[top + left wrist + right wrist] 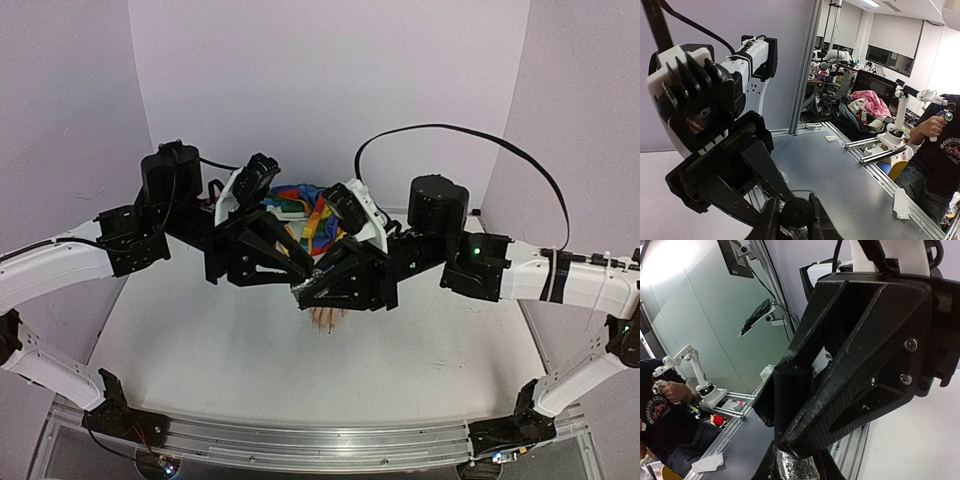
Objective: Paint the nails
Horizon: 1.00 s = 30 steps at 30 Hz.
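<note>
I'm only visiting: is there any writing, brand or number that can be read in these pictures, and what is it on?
"MOUNTAIN": on the dark T-shirt in the background, seen in both wrist views; the lines under it are too blurred to read.
Nothing else: the black cap and the glittery bottle show no readable label.

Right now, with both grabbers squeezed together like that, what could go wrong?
The left gripper pinches the black cap while the right gripper holds the glittery bottle. If either slips, polish could spill on the mannequin hand just beneath. The grippers are also crowded close and might bump.
</note>
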Each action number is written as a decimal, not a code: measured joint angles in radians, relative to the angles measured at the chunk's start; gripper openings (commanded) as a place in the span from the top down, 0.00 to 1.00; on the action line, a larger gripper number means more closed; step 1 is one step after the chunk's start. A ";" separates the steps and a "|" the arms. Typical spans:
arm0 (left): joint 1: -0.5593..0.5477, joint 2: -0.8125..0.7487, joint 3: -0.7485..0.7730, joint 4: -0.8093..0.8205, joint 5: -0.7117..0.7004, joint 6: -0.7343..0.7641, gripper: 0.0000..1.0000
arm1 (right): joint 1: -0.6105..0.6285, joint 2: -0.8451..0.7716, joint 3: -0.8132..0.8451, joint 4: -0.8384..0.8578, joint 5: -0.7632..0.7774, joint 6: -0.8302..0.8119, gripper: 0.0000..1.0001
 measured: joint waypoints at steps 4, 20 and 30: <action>0.013 -0.052 -0.060 -0.013 -0.062 -0.039 0.30 | -0.009 -0.028 -0.012 -0.085 0.126 -0.141 1.00; 0.028 -0.165 -0.073 -0.241 -0.769 -0.305 0.15 | -0.001 -0.019 -0.029 -0.155 0.853 -0.402 1.00; 0.016 -0.021 0.005 -0.280 -0.927 -0.374 0.53 | 0.066 0.063 -0.001 -0.168 1.067 -0.451 1.00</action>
